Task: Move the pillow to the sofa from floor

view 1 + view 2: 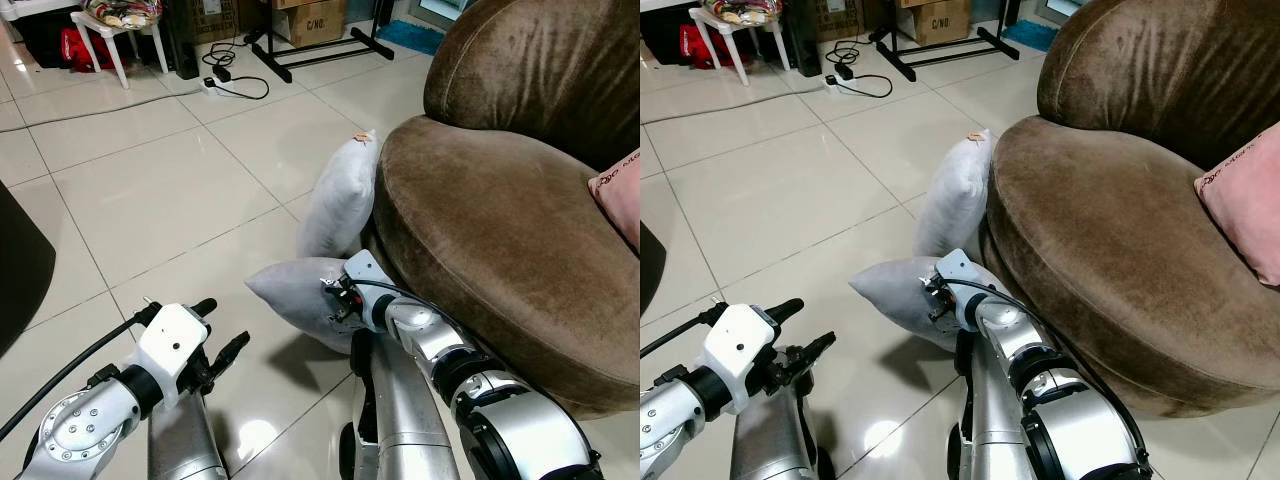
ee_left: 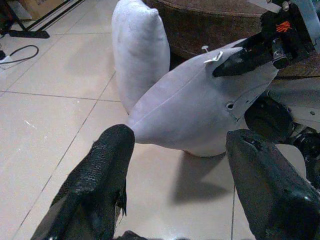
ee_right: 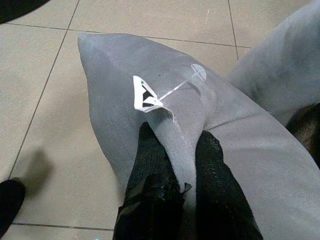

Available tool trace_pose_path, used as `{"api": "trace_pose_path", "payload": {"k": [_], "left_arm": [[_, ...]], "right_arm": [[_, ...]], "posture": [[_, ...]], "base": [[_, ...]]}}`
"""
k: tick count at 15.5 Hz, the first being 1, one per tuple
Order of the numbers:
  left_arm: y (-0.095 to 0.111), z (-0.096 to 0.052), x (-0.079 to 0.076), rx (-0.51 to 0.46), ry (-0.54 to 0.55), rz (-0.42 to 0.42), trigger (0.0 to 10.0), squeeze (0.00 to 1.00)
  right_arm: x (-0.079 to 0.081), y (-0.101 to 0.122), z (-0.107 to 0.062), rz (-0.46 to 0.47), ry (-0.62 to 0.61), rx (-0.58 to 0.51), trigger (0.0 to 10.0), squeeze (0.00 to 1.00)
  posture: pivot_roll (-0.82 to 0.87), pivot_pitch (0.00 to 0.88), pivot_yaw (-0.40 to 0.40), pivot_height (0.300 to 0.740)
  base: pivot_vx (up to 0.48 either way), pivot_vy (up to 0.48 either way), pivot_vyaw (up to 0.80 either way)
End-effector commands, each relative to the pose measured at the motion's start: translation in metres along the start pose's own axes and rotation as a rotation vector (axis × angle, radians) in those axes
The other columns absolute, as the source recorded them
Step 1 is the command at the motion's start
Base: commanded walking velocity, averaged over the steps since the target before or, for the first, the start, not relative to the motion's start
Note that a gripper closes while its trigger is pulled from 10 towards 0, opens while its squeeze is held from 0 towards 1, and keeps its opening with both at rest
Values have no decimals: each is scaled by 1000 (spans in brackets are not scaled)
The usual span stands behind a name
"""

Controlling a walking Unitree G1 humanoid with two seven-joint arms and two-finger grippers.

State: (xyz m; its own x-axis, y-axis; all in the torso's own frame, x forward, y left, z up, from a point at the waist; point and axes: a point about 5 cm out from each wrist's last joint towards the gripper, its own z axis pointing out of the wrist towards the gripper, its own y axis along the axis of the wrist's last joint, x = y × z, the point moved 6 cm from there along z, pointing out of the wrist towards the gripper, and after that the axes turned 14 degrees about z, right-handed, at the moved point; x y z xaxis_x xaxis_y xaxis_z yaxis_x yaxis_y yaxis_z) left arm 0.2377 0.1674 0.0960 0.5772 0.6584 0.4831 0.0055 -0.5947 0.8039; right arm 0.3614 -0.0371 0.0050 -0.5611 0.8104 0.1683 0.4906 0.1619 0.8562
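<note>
Grey pillow [image 1: 300, 298], lower centre, on the tiles, pinched at its seam by right gripper [image 3: 175, 150]. Left gripper [image 2: 175, 175] spread wide nearby. Grasp looks done; next: lift up & right onto brown sofa [image 1: 480, 210].

1. The held pillow [image 3: 125, 100] is pale grey cloth, matt, with a soft, faintly napped look and a stitched seam.
2. A second pillow [image 1: 340, 195] looks like the same matt grey cloth.
3. The sofa [image 1: 500, 230] is brown velvety fabric with a short pile.
4. The floor [image 1: 150, 190] is glossy pale tile.
5. The right pincer [image 3: 175, 175] has rough, matt black fingers.
6. The left pincer [image 2: 180, 185] has the same grainy finish.
7. The arms are smooth silvery metal.
</note>
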Motion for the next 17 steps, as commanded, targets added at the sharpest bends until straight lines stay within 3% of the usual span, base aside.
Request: {"api": "trace_pose_path", "payload": {"k": [1,6,7,8,9,13,14,15,17], "left_arm": [[0,0,1,-3,9,0,10000,0],[0,0,1,-3,9,0,10000,0],[1,0,1,-5,14,1,10000,0],[6,24,30,-32,156,43,10000,0],[9,34,41,-43,204,64,10000,0],[9,34,39,-45,197,68,10000,0],[8,34,39,-48,201,68,10000,0],[9,35,40,-57,214,70,10000,0],[15,36,43,-83,248,70,10000,0]], "right_arm": [[4,10,1,-8,24,-37,0,0],[4,10,1,-8,24,-37,0,0],[10,17,1,-4,63,-71,0,0],[-34,75,-39,204,-135,-388,10000,0],[-54,92,-68,267,-220,-496,10000,0],[-44,96,-66,244,-166,-500,10000,0],[-40,107,-75,296,-143,-552,10000,0],[-36,127,-94,386,-120,-654,10000,0],[-34,162,-122,380,-139,-767,10000,0]], "posture": [[-18,0,-75,451],[-18,0,-75,451],[-19,0,-76,451],[-82,0,-39,451],[-79,0,-42,451],[-78,0,-46,451],[-78,0,-48,451],[-79,0,-50,451],[-87,0,-50,476]], "base": [[0,0,0],[0,0,0],[0,0,0],[0,0,0],[0,0,0],[0,0,0],[0,0,0],[0,0,0],[0,0,0]]}}
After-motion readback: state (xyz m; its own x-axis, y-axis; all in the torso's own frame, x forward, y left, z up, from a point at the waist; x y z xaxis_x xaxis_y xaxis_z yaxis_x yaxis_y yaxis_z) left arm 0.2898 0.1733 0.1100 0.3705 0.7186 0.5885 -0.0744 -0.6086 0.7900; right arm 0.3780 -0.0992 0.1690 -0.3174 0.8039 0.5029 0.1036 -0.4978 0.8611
